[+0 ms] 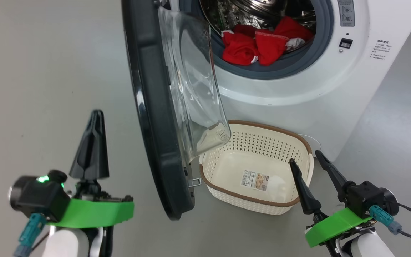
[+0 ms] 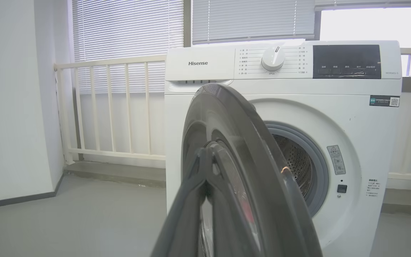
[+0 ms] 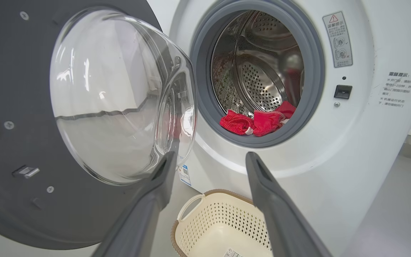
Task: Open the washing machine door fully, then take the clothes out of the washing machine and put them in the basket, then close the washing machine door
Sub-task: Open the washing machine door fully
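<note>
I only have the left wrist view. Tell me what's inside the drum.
Observer: Red clothes lie low at the front of the washing machine opening.
Operator: Report the basket.
Observer: The basket stands empty on the floor before the machine, right of the open door.
Operator: Now the right gripper.
Observer: The right gripper is open, holding nothing, near the basket's right end.

Pinched tight at left gripper [image 1: 96,113], left of the washing machine door [image 1: 152,107]; spread wide at right gripper [image 1: 305,157], right of it.
</note>
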